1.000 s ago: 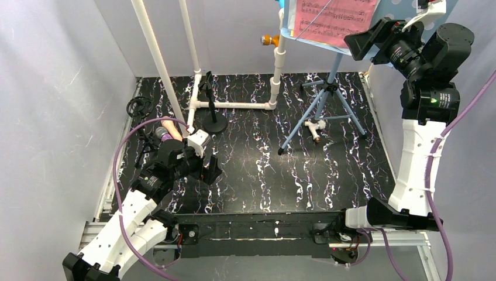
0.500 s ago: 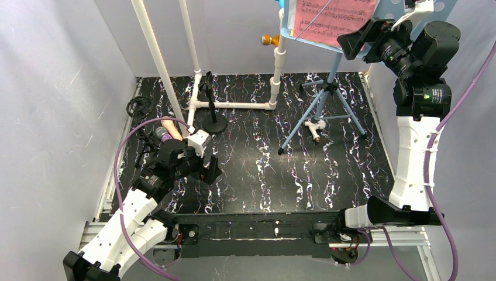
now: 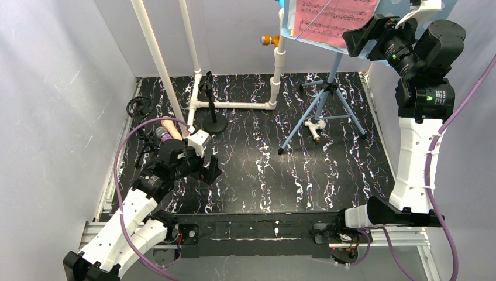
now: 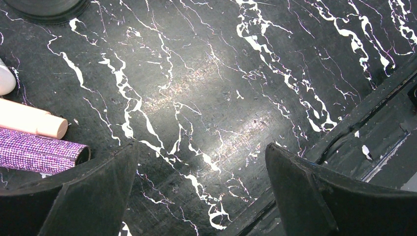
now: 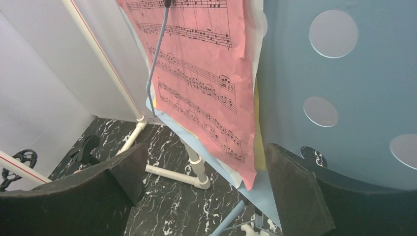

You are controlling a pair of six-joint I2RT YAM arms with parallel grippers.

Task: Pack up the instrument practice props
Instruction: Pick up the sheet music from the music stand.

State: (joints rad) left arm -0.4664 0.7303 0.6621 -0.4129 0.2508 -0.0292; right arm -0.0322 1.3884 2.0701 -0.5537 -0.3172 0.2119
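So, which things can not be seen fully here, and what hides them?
- Pink microphone: left wrist view, head cut off by the left edge.
- Glittery purple microphone: same view, same edge.
- Round-base mount: only its rim, cut by the top edge.
- Music rack: top cut off in right wrist and top views.
- Pages behind the pink sheet: covered; number unclear.

My right gripper (image 3: 361, 36) is nearly where it was, by the pink sheet-music page (image 3: 330, 17) (it went a little left, then eased back), and my right arm now stands only a touch straighter.
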